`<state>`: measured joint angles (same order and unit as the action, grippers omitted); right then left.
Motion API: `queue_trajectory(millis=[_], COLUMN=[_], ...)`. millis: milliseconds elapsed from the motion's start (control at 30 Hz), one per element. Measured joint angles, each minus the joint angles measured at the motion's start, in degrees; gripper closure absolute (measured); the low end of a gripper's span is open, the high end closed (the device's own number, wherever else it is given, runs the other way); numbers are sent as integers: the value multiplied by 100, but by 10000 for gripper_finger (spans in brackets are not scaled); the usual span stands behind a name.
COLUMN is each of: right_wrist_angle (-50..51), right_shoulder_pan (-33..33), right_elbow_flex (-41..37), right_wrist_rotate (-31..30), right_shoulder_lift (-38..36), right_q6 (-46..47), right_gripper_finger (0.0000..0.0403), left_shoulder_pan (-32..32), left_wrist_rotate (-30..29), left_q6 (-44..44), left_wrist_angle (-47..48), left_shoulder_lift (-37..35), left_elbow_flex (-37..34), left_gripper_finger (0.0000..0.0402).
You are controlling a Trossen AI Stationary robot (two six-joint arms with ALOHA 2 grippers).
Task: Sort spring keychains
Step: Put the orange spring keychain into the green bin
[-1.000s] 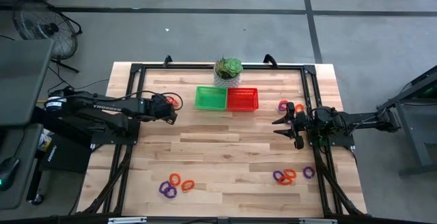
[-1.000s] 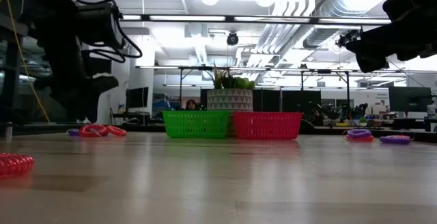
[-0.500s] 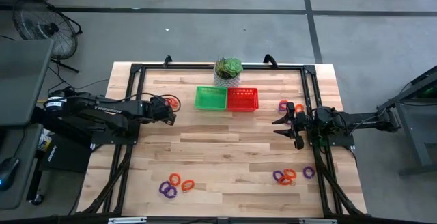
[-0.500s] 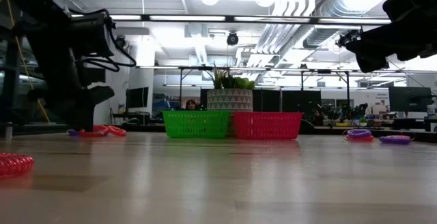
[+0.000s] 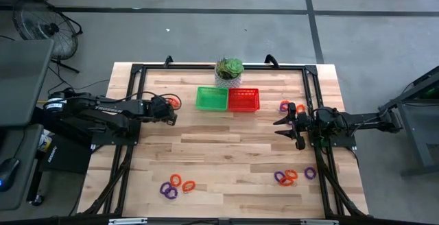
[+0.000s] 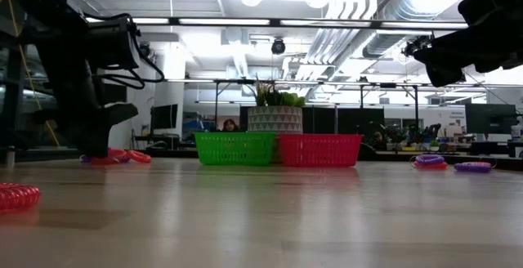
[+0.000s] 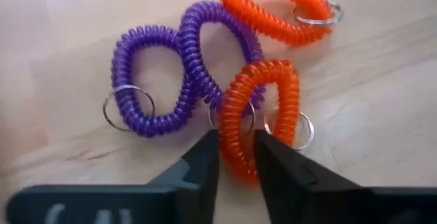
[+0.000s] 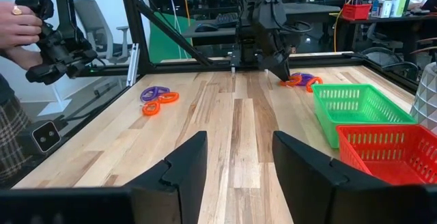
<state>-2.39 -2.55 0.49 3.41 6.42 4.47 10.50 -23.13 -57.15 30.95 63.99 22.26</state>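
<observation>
Orange spring keychain (image 7: 256, 111) lies on the wooden counter (image 5: 226, 149) at the left rear, its coil caught between the left gripper's (image 7: 235, 157) two dark fingers (image 7: 201, 159), which have narrowed onto the near side of the loop; grip looks made or nearly so, though the loop rests on the wood, not yet lifted. Touching it: a purple spring keychain (image 7: 174, 74), its coil lying against the orange one, the metal rings of both side by side. A second orange keychain (image 7: 273, 9) sits just behind, close to the purple. Other clusters of keychains elsewhere: front left (image 5: 175, 185), front right (image 5: 291, 176), and by the right arm (image 5: 287, 105). Green mesh basket (image 5: 211, 98) and red mesh basket (image 5: 243, 99) stand side by side at rear centre, potted plant (image 5: 229, 70) behind them. Right gripper (image 5: 288, 127) hangs above the counter on the right side, fingers partly open, nothing between them. Person's hand (image 8: 20, 22) visible beyond the counter edge in the right wrist view. Risks, as I judge them: the purple coil or its ring may snag on the orange loop and be dragged up with it, then land in the wrong basket. The fingers hold only a thin section of springy coil, so it may slip or stretch out during transfer.
</observation>
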Motion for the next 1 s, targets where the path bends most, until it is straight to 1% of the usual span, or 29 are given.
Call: queue_trajectory(millis=[100, 167, 300, 467, 567, 800, 900, 1000], right_wrist_angle=[0, 0, 0, 0, 0, 0, 0, 0], right_shoulder_pan=[0, 0, 0, 0, 0, 0, 0, 0], right_elbow_flex=[1, 0, 1, 2, 0, 0, 2, 1], right_wrist_rotate=[1, -1, 1, 1, 0, 1, 1, 1], right_shoulder_lift=[0, 0, 0, 0, 0, 0, 0, 0], right_q6=[0, 0, 0, -2, 0, 0, 0, -1], right_gripper_finger=[246, 246, 243, 240, 242, 246, 243, 240], left_shoulder_pan=[0, 0, 0, 0, -7, -4, -3, -2], left_wrist_rotate=[43, 55, 142, 354, 459, 390, 397, 465], left_q6=[37, 53, 175, 248, 291, 462, 664, 901], left_wrist_angle=[24, 36, 47, 91, 190, 810, 968, 1047], left_shoulder_lift=[2, 2, 0, -110, -327, -990, -1280, -1428], left_elbow_flex=[-2, -2, -2, 22, 109, 455, 656, 888], left_gripper_finger=[378, 390, 382, 395, 394, 396, 396, 396])
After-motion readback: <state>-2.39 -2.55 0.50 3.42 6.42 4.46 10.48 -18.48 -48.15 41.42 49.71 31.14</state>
